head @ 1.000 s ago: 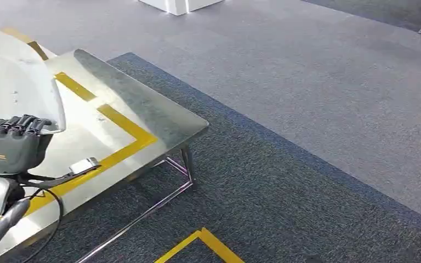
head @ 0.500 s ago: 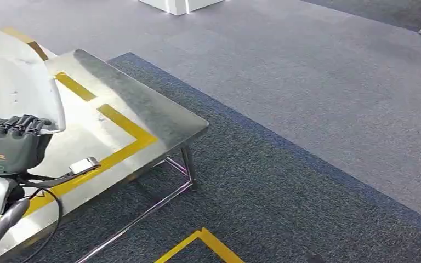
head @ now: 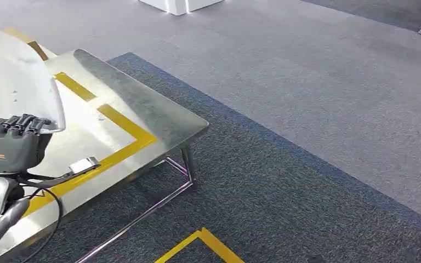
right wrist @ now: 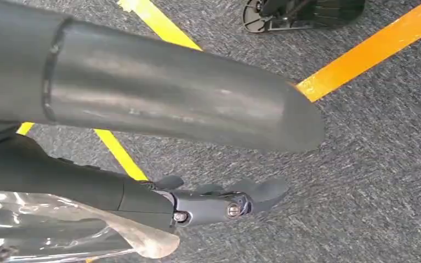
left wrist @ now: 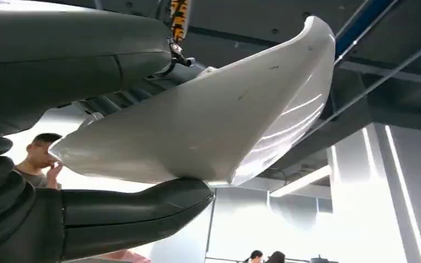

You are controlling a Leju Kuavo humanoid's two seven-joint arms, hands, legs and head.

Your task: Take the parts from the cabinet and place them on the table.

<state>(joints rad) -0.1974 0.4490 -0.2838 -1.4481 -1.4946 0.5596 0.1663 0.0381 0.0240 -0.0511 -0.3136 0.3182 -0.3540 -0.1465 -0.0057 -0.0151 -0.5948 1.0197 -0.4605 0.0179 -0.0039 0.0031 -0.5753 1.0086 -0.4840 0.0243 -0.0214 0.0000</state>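
My left hand (head: 11, 145) grips the lower edge of a white curved shell part (head: 16, 76) and holds it upright over the near-left portion of the steel table (head: 142, 109). In the left wrist view the white part (left wrist: 214, 120) sits clamped between the thick thumb (left wrist: 131, 213) and the darker fingers (left wrist: 115, 101) on its other side. My right hand (right wrist: 208, 164) hangs over the carpet, thumb and fingers apart, with bare floor showing between them. A glossy clear sheet (right wrist: 60, 230) lies beside its fingers; whether it touches them is unclear.
The table top carries yellow tape lines (head: 126, 129). Its corner (head: 203, 129) juts toward dark carpet with a yellow floor marking (head: 203, 244). A white cabinet base (head: 178, 5) stands far back. People stand in the background (left wrist: 35, 159).
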